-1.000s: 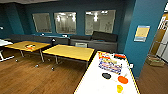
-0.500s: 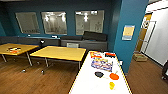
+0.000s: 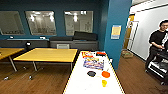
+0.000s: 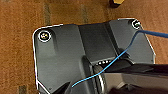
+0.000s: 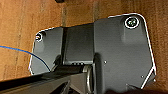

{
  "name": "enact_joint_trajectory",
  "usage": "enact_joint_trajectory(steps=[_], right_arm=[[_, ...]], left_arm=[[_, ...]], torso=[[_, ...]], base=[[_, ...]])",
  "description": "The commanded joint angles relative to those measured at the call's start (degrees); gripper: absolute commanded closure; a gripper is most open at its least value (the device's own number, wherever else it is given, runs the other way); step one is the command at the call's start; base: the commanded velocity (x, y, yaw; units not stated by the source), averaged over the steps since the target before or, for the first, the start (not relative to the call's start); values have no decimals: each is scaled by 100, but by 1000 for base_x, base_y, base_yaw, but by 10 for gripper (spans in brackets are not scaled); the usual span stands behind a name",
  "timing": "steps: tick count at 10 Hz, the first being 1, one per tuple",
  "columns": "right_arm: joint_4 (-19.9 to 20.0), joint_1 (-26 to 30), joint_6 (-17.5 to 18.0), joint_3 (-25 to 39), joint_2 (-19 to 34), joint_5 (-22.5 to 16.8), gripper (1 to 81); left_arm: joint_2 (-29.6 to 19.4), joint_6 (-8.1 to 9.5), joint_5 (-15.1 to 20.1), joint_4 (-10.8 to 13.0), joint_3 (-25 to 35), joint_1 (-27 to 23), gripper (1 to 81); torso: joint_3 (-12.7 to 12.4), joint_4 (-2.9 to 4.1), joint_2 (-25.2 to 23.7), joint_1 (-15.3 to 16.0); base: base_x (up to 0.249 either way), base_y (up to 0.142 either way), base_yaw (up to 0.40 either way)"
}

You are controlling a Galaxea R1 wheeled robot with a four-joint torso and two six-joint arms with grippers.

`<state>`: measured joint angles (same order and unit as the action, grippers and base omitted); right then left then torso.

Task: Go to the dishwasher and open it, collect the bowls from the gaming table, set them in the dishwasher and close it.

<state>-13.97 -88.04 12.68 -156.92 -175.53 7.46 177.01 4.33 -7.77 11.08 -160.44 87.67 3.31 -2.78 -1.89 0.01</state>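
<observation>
The gaming table (image 3: 80, 86) runs straight ahead of me in the head view, long, narrow and white-topped with a yellowish edge. On it lie a black bowl (image 3: 91, 73) and, just right of it, an orange bowl (image 3: 106, 74). Colourful board-game boxes (image 3: 93, 61) sit farther back on the same top. The dishwasher is out of view. Both wrist views look down on my own dark base plate over wooden floor.
A small yellow cup (image 3: 104, 83) stands near the bowls. Yellow-topped tables (image 3: 47, 54) stand to the left. A teal pillar (image 3: 115, 32) rises behind the table. At the right a person (image 3: 157, 45) stands by a dark control rig (image 3: 160, 66). A cardboard box (image 3: 127, 53) sits on the floor.
The camera has turned: the white-topped table has shifted from the right toward the middle. The person has come into view at the right.
</observation>
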Motion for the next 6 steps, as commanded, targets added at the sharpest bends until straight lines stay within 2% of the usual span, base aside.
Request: enact_joint_trajectory(steps=[1, 2, 6], right_arm=[[-71, 290, -11, 13, -19, -254, 10], [-62, 290, -11, 13, -19, -254, 10], [-62, 290, -11, 13, -19, -262, 10]], left_arm=[[10, -11, 223, -53, -5, -246, 10], [2, -11, 214, -45, 12, -246, 10], [10, -11, 196, -53, 13, -246, 10]], torso=[[0, 0, 0, 0], [0, 0, 0, 0], [0, 0, 0, 0]], base=[[0, 0, 0], [0, 0, 0], [84, 0, 0]])
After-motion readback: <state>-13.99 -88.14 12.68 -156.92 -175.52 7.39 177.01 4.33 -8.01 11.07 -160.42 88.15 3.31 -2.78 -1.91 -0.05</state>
